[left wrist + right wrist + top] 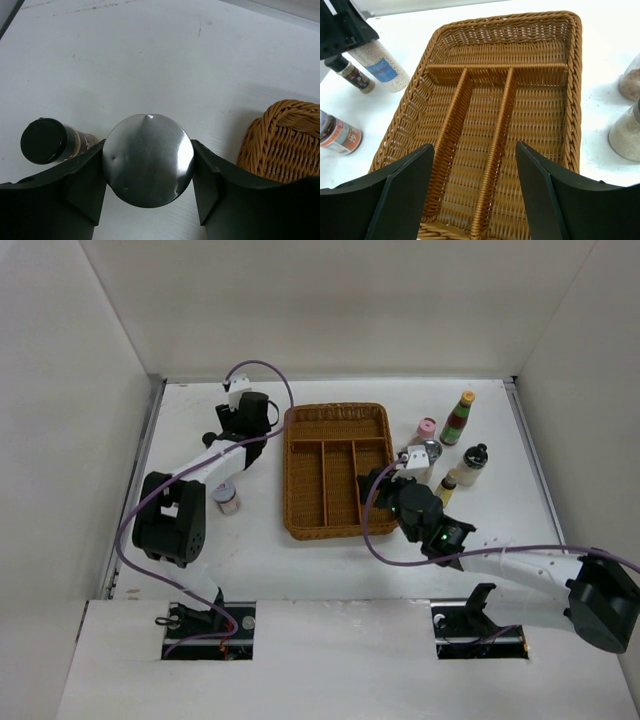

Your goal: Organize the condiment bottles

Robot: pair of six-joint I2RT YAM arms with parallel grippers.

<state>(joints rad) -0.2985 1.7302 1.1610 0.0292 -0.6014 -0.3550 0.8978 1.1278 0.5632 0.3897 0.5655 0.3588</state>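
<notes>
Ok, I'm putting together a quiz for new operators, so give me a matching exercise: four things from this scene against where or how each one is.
Things:
1. silver-lidded jar
2. wicker tray
3. green bottle
4. right gripper

States:
A. every compartment empty
B. standing to the right of the tray, yellow cap up
C. open, holding nothing
D. clamped in the left gripper

Pairs: 1-D, 2-A, 3-B, 4-C

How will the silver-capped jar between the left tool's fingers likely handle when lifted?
The silver-capped jar has a round, glossy lid, so the left tool, gripping its sides, may slip. Small dents suggest thin metal that squeezing could deform. Filled with pale granules, it probably feels fairly heavy.
</notes>
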